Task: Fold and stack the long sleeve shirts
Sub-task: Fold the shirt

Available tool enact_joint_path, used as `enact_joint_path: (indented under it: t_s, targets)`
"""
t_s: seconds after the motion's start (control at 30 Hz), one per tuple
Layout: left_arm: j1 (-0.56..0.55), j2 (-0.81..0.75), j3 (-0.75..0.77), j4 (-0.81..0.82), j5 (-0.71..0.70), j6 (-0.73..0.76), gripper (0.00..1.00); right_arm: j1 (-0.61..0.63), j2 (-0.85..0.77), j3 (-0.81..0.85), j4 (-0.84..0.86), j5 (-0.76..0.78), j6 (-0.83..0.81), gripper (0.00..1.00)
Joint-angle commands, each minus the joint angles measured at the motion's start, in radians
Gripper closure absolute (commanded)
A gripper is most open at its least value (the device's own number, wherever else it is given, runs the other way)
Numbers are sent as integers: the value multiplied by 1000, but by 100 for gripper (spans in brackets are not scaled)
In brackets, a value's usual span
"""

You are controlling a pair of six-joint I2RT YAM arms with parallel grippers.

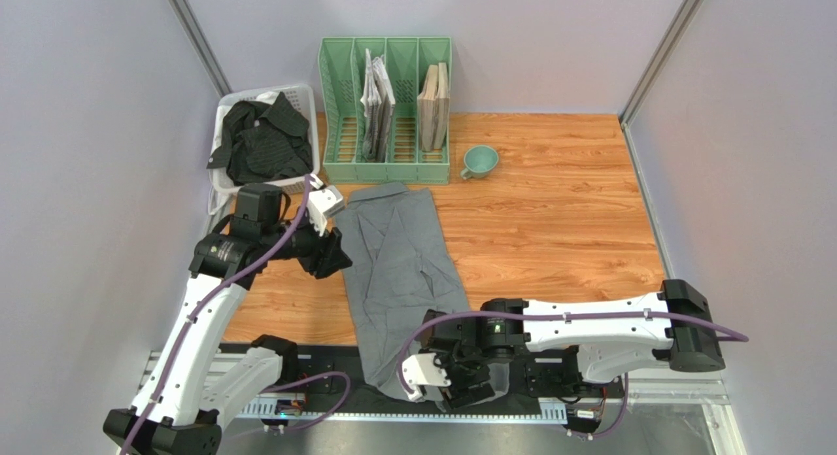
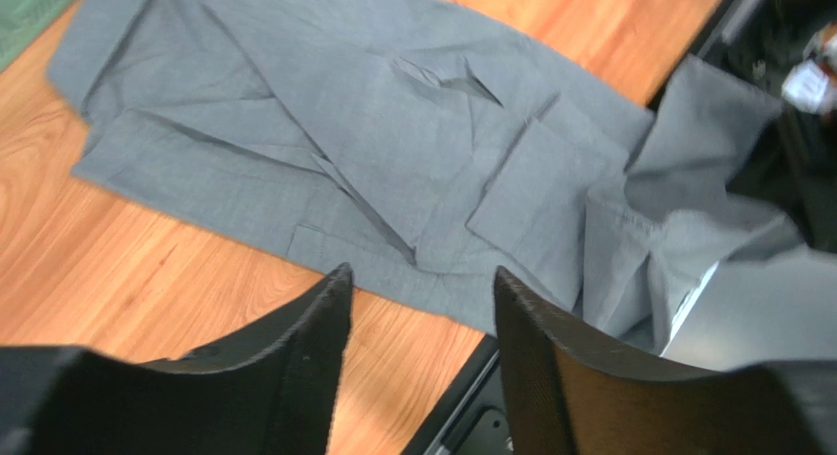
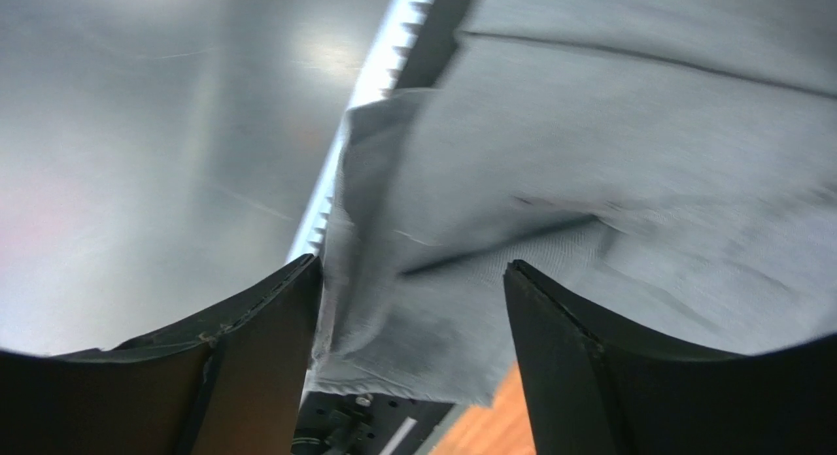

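A plain grey long sleeve shirt [image 1: 398, 259] lies lengthwise on the wooden table, its top near the green rack and its lower end draped over the near edge. A black long sleeve shirt [image 1: 260, 136] is crumpled in a white basket [image 1: 305, 90] at the back left. My left gripper [image 1: 332, 251] hovers open at the grey shirt's left edge; the left wrist view shows the grey shirt [image 2: 373, 131] beyond my empty left gripper [image 2: 422, 278]. My right gripper [image 1: 464, 384] is at the near edge, open, with the shirt's near end lying below my empty right gripper [image 3: 413, 269].
A green slotted file rack [image 1: 385, 166] holding papers and books stands at the back centre. A green cup [image 1: 479, 161] sits just right of it. A black rail [image 1: 324, 362] and metal plate run along the table's near edge. Grey walls enclose both sides.
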Motion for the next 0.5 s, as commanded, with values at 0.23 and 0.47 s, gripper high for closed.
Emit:
enact_joint_path:
  t_s: [0.23,0.47]
  targets:
    - [-298,64,-122,-70,-2,593,47,-765,-172,80,-16,-208,82,51]
    - [-547,426,-161,129,-157,655,52,-1025,-51,48,-76,-244,103,60]
